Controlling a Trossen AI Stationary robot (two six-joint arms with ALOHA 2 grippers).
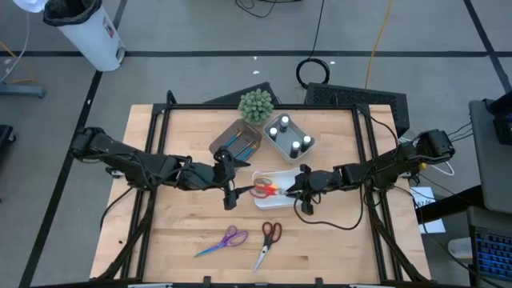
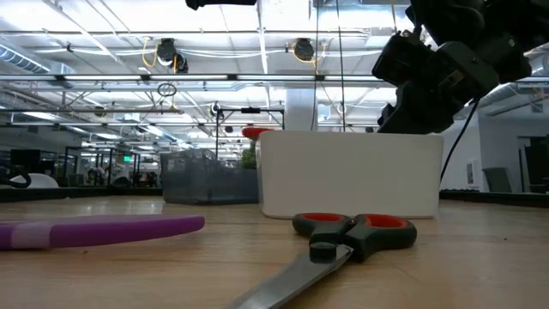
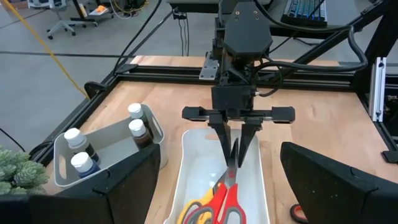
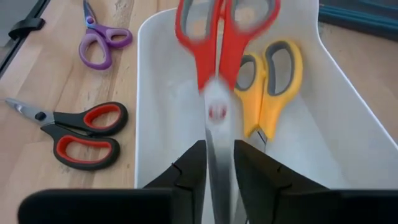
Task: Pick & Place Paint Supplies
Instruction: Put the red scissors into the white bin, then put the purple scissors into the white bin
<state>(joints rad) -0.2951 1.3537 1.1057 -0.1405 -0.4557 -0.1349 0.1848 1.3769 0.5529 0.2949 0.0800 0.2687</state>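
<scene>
My right gripper (image 4: 219,169) hangs over the white tray (image 1: 282,202), shut on red-handled scissors (image 4: 222,37). Yellow-handled scissors (image 4: 271,84) lie on the tray's floor beside them. My left gripper (image 1: 233,192) waits open at the tray's left end, its fingers (image 3: 134,180) spread wide and touching nothing. Purple scissors (image 1: 225,240) and black-and-red scissors (image 1: 269,238) lie flat on the table near its front edge. Blue brushes lie in the brown tray (image 1: 237,142). White-capped bottles (image 3: 138,129) stand in the pale blue-grey tray (image 1: 290,136). My right gripper pinches the red scissors' closed blades (image 4: 217,146) between its two fingers, just past the pivot. The fingers (image 3: 247,138) come slanting down from the table's right side. The scissors hang tilted, handles (image 3: 219,205) raised above the rim at the tray's left end; whether they rest there I cannot tell.
The green spiky plant (image 1: 256,105) stands at the far edge behind the two trays. A black frame (image 1: 160,112) rims the table. A loose cable (image 1: 320,220) loops on the wood under the right arm. Bare wood lies at the near left and near right.
</scene>
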